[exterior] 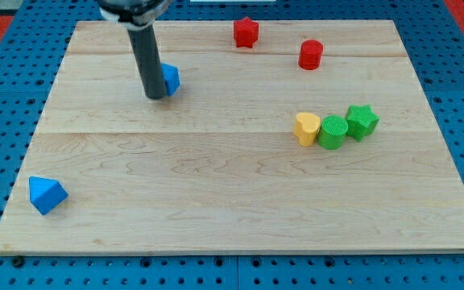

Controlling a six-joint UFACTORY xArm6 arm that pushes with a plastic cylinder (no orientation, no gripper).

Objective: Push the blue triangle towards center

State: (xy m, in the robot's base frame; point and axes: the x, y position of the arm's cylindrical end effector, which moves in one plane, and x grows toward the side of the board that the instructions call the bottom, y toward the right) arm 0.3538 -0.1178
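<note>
The blue triangle [47, 194] lies near the board's lower left corner. My dark rod comes down from the view's top, and my tip [155, 96] rests on the board in the upper left part, far above and to the right of the triangle. A second blue block [170, 78] sits just right of the rod, partly hidden behind it; its shape is unclear and it seems to touch the rod.
A red star [246, 32] and a red cylinder [311, 54] sit near the top edge. A yellow block [305, 128], a green cylinder [332, 132] and a green star [362, 121] stand in a touching row at the right. The wooden board [216, 217] lies on a blue pegboard.
</note>
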